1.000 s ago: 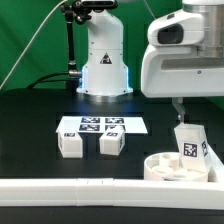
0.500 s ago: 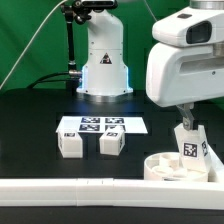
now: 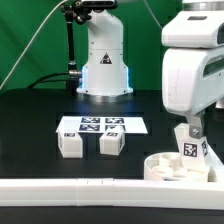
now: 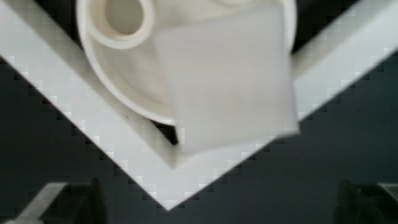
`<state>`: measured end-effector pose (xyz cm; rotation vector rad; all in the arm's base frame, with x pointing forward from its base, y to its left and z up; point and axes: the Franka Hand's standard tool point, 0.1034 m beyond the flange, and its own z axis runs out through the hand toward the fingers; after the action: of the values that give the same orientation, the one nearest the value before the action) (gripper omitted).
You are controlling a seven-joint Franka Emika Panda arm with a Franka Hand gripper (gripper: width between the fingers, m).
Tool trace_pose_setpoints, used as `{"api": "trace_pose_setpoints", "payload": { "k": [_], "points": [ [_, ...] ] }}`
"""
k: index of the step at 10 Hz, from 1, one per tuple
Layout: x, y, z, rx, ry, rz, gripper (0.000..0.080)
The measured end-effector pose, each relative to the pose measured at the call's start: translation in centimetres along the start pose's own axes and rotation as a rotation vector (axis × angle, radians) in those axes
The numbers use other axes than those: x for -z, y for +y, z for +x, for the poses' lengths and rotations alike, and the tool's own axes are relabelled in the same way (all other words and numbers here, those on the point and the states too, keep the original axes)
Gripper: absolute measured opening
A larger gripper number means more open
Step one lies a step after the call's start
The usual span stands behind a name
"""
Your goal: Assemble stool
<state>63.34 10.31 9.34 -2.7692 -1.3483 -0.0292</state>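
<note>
Stool kit in white plastic. Round rimmed seat disc point(image 3: 156, 168) lies flat on the dark table point(image 3: 30, 130) at the exterior view's right, just behind the long white rail point(image 3: 90, 190). Upright leg point(image 3: 190, 150), short and blocky, stands in the disc. Two loose legs, near-left leg point(image 3: 70, 144) and near-right leg point(image 3: 111, 143), sit side by side just in front of the marker board point(image 3: 100, 126), well apart from the disc.

Labels: a square black-and-white tag faces the camera on the upright leg, and more tags lie on the marker board. They carry block patterns, not lettering.

Gripper point(image 3: 189, 127) hangs beside the upright leg. In the wrist view the dark, blurred fingertips point(image 4: 48, 200) sit spread wide, with the leg ahead of them and touched by neither, so the gripper is released.

Edges: the wrist view shows the rail forming a V-shaped corner with the disc nested in it. The rim is close to both inner edges; contact cannot be told. Open table runs between the loose legs and the disc. Robot base point(image 3: 103, 60) stands behind the marker board
</note>
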Motion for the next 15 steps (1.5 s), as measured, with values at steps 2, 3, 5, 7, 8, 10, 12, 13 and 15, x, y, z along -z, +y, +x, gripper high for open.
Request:
{"api": "trace_pose_setpoints", "payload": {
  "k": [2,3,5,7,8,10,12,13,15],
  "points": [
    [-0.4,0.0,-0.7,0.130,-0.003,-0.003,0.0649],
    [-0.5,0.1,-0.7,0.156,-0.006,-0.004,0.0649],
    [-0.6,0.1,-0.8,0.149,-0.008,-0.004,0.0649],
    [-1.5,-0.5,-1.1,0.092,0.012,-0.029,0.0649],
    [-1.9,-0.6,-1.5,0.080,0.013,-0.030,0.0649],
    [-2.2,-0.3,-2.0,0.066,0.018,-0.039,0.0649],
    [-2.1,-0.6,-1.5,0.050,0.020,-0.039,0.0527],
    [-2.0,-0.7,-1.3,0.045,0.021,-0.039,0.0385],
    [-2.1,-0.8,-1.2,0.043,0.022,-0.038,0.0337]
  ]
}}
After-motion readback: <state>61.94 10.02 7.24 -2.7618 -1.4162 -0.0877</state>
